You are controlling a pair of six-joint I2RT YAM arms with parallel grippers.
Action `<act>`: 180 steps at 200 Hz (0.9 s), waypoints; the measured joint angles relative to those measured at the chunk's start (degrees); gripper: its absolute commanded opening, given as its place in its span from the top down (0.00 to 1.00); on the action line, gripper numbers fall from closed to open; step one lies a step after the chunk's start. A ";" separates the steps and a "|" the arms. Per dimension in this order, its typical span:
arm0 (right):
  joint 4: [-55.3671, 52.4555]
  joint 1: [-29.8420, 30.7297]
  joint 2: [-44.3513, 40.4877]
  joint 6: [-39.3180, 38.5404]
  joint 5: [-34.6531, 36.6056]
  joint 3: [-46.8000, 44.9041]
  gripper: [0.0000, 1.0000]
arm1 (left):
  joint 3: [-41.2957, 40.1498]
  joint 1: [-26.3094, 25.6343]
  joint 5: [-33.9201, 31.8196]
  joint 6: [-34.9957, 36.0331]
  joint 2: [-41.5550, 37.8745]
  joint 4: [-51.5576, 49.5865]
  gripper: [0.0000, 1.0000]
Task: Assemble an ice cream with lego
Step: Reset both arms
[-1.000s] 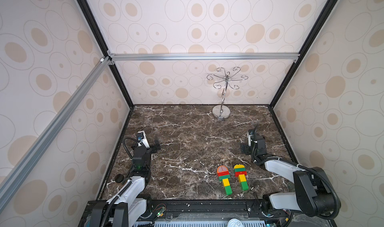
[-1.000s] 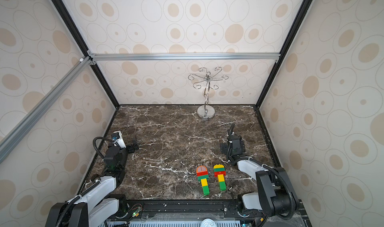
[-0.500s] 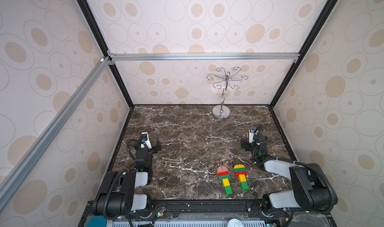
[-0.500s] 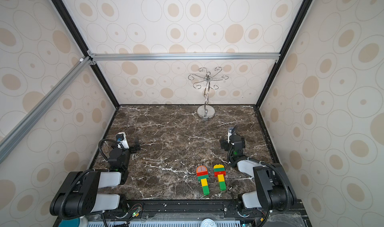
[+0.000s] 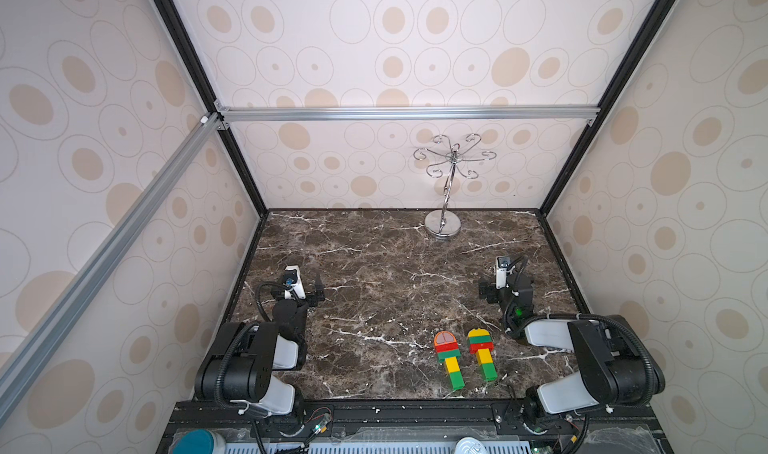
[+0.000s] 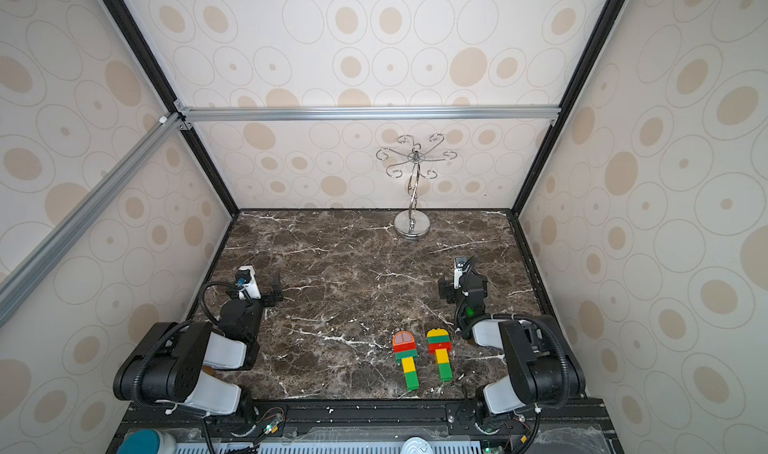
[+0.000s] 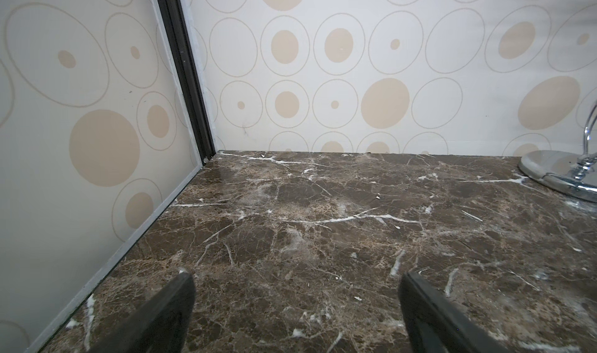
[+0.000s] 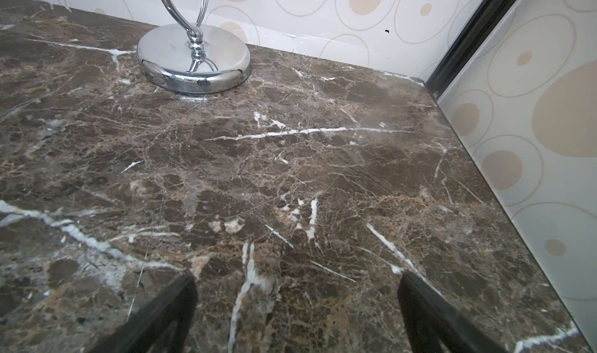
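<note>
orange-topped lego ice cream (image 5: 448, 358) and yellow-topped lego ice cream (image 5: 481, 352) lie built near right on the bench (image 5: 374, 273), so left fingers (image 7: 161, 319) and right fingers (image 8: 429, 312), spread wide and empty, should park clear.

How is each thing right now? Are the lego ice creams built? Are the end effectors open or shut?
orange-topped lego ice cream, built, lying flat on the table, not held
yellow-topped lego ice cream, built, lying flat beside it, not held
left end effector, open, empty
right end effector, open, empty
metal stand, upright, hooks bare
</note>
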 measured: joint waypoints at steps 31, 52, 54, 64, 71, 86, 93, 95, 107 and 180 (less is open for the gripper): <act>4.20 -0.85 1.55 0.74 -0.04 -0.63 0.00 | 0.00 0.00 0.42 0.02 1.66 1.86 0.00; 5.33 -1.03 2.82 1.05 -0.04 -0.85 0.00 | 0.00 0.00 0.72 0.04 2.78 2.62 0.00; 5.40 -1.03 2.86 1.09 -0.04 -0.87 0.00 | 0.00 0.00 0.72 0.04 2.95 2.71 0.00; 5.57 -1.03 2.86 1.14 -0.04 -1.01 0.01 | 0.00 0.00 0.83 0.04 3.56 3.23 0.00; 5.79 -1.03 2.86 1.16 -0.04 -1.03 0.00 | 0.00 0.00 0.85 0.07 3.87 3.30 0.00; 6.45 -1.03 2.86 1.18 -0.04 -1.03 0.00 | 0.00 0.00 0.90 0.13 4.04 3.39 0.00; 6.60 -1.03 2.86 1.20 -0.04 -1.03 0.00 | 0.00 0.00 0.90 0.15 4.04 3.41 0.00; 6.62 -1.03 2.86 1.20 -0.04 -1.03 0.00 | 0.00 0.00 0.90 0.15 4.04 3.43 0.00; 6.67 -1.03 2.86 1.22 -0.04 -1.03 0.00 | 0.00 0.00 0.90 0.17 4.04 3.45 0.00; 5.62 -1.29 2.97 2.23 0.63 -0.63 0.02 | 0.04 0.00 1.05 0.22 4.04 3.45 0.00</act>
